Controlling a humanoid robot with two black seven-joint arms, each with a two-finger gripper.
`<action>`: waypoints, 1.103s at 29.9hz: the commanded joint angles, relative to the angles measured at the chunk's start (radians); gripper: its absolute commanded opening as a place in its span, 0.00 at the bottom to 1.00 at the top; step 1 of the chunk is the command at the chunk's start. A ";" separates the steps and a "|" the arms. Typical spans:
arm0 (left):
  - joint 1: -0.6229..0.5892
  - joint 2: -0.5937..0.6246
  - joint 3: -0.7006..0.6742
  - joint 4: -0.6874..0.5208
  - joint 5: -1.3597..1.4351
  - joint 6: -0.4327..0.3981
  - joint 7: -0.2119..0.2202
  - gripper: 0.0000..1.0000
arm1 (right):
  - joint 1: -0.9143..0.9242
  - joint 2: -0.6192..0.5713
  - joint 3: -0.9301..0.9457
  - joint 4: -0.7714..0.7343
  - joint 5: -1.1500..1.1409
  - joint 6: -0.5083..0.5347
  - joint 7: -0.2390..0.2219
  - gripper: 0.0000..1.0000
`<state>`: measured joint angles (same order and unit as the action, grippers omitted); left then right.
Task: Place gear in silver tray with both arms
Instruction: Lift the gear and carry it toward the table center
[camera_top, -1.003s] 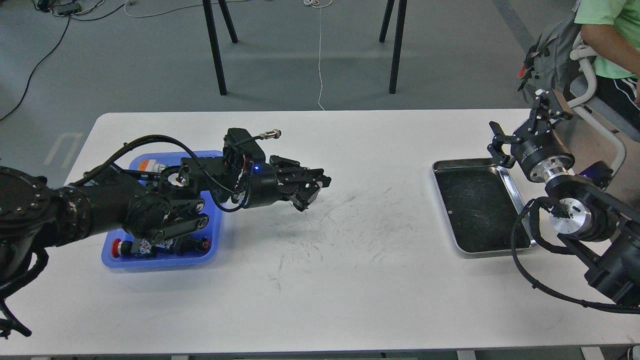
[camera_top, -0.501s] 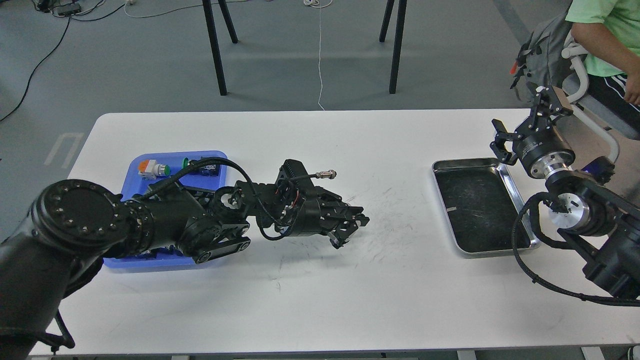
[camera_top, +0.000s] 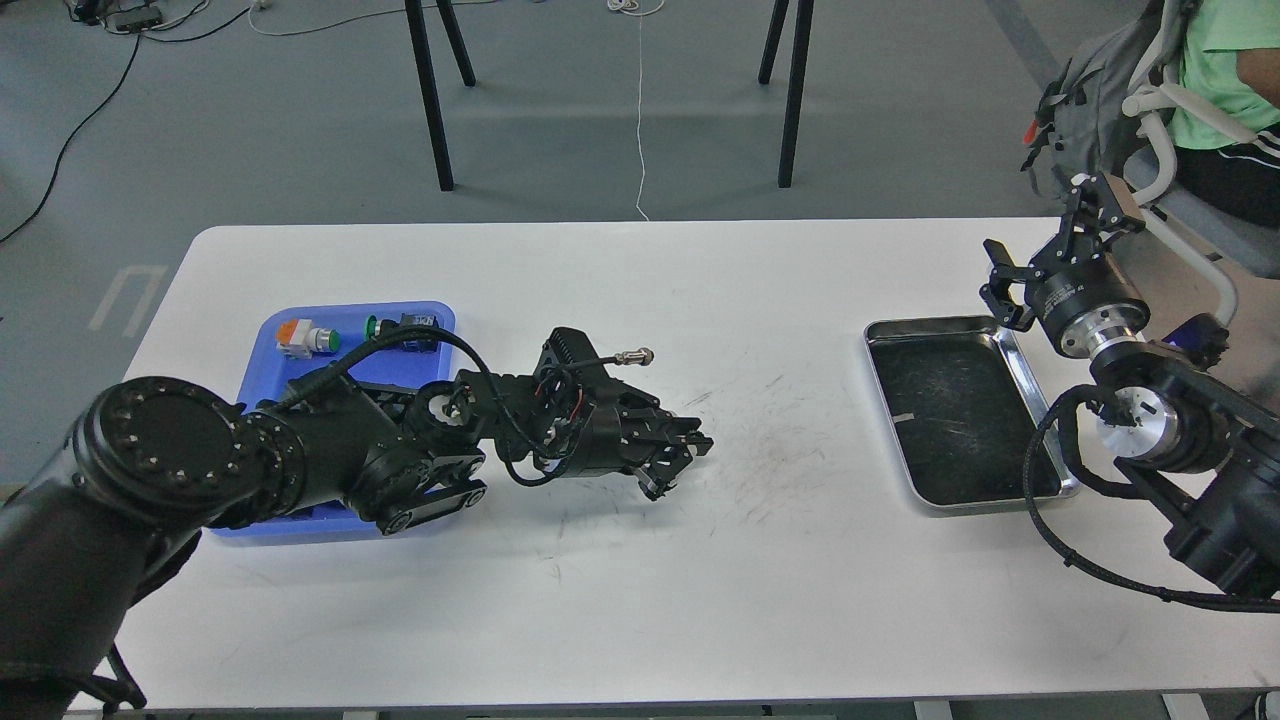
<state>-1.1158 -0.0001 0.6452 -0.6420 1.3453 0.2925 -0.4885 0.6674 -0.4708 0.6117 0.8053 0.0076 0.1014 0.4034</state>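
The silver tray (camera_top: 960, 415) lies at the right of the white table, its dark scratched bottom bare. My left gripper (camera_top: 678, 460) hovers low over the middle of the table, well left of the silver tray. Its dark fingers cannot be told apart, and whether they hold anything is unclear. No gear shows plainly anywhere. My right gripper (camera_top: 1045, 250) is raised above the tray's far right corner, with its fingers spread and nothing between them.
A blue plastic tray (camera_top: 345, 318) at the left holds an orange-and-white button part (camera_top: 300, 338) and a green part (camera_top: 372, 326); my left arm covers most of it. A seated person and a backpack (camera_top: 1090, 100) are at the far right. Chair legs stand behind the table.
My left gripper swung from beside the blue tray rightward toward mid-table, then drew back slightly left. My right gripper stayed nearly still. The person at right shifted.
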 joint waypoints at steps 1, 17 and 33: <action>-0.001 0.000 -0.001 -0.005 0.001 0.003 0.000 0.14 | 0.000 0.000 -0.001 0.000 0.000 0.000 0.000 1.00; 0.002 0.000 -0.009 -0.041 0.000 0.008 0.000 0.15 | 0.003 0.000 -0.027 0.002 -0.001 -0.002 0.000 1.00; 0.030 0.000 -0.009 -0.047 0.002 0.008 0.000 0.19 | 0.012 0.009 -0.027 0.000 -0.001 -0.009 0.002 1.00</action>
<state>-1.0888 0.0000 0.6365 -0.6895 1.3471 0.3007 -0.4888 0.6719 -0.4654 0.5844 0.8059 0.0071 0.0954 0.4041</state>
